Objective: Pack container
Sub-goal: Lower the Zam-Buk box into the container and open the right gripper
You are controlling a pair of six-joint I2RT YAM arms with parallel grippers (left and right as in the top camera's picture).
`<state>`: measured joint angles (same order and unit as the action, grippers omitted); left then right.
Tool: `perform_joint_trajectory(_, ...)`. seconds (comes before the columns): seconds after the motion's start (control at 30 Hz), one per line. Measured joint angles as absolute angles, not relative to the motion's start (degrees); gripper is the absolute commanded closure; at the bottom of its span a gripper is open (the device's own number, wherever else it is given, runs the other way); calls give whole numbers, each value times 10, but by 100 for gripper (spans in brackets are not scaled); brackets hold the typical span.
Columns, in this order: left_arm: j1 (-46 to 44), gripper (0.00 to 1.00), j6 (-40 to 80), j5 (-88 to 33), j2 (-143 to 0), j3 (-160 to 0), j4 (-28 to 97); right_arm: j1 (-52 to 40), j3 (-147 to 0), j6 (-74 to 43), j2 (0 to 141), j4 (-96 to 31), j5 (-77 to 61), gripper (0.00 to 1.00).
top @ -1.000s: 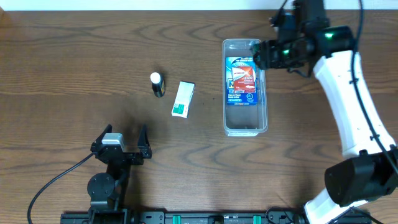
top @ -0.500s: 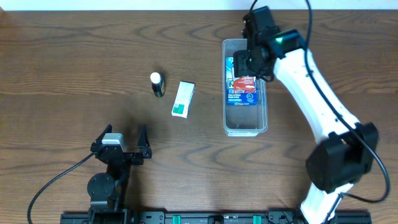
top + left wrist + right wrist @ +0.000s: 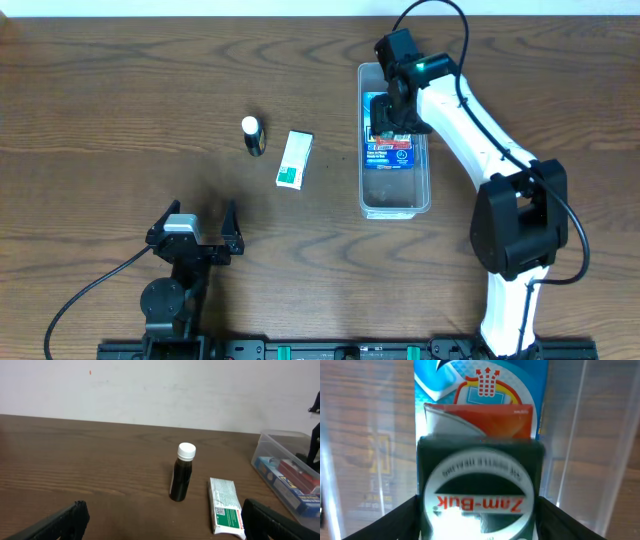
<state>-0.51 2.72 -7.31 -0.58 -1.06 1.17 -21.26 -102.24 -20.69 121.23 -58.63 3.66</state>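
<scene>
Now the right gripper [image 3: 391,98], clamped on a Zam-Buk box [image 3: 479,495], has swung in over the far end of the container [image 3: 363,170]; release seems next. The left gripper [image 3: 196,228] sits wide open, well apart from it.

A dark wood-grain table [image 3: 120,120] is seen carrying three things. A small dark bottle [image 3: 252,135] with a white cap is stood upright, a white-and-green box [image 3: 294,160] is laid flat just beside it, and the clear plastic container [image 3: 395,197] is set farther right.
</scene>
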Motion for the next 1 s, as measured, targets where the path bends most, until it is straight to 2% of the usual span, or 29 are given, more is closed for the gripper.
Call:
perform_joint_trajectory(0.6, -5, 2, 27, -73, -6, -11, 12, -212, -1027, -189, 1202, -595, 35, 22)
perform_joint_trajectory(0.8, -5, 2, 27, -73, -6, -11, 12, -206, -1038, -179, 1107, -619, 33, 16)
perform_joint_trajectory(1.0, -5, 2, 27, -73, -6, -11, 12, -167, -1053, -157, 972, -662, 33, 3)
